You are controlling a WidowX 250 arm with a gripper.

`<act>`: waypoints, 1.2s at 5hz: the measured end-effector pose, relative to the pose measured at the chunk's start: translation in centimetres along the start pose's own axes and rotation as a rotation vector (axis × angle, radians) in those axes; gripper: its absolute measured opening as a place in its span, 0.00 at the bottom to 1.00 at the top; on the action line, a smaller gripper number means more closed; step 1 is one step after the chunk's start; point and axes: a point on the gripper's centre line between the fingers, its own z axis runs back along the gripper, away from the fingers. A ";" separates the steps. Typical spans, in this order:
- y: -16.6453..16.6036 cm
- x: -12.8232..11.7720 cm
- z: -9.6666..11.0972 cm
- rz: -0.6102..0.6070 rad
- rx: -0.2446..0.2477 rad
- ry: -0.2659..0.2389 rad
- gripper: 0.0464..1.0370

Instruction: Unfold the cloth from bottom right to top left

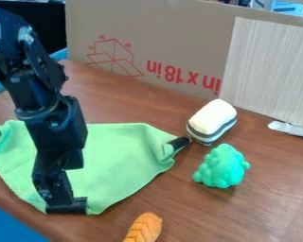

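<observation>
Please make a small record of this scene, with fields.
surface: brown table
cloth: green cloth, mostly spread out, bunched near its right corner
robot: black gripper at the cloth's near edge
right of cloth: striped white block, bumpy green toy
near edge of view: orange braided toy
behind: cardboard with red print

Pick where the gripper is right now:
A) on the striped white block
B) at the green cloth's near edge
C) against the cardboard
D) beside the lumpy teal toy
B: the gripper is down at the edge of the green cloth nearest the camera, to the left of the orange toy in the view.
</observation>
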 end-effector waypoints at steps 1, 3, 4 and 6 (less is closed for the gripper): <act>0.1 -0.2 -0.3 -0.010 0.041 0.003 0.96; 0.0 -0.6 -1.2 -0.012 0.067 0.032 0.96; -0.2 -0.6 -1.8 -0.022 0.064 0.048 0.96; -0.6 -0.3 -3.0 -0.041 0.058 0.078 0.91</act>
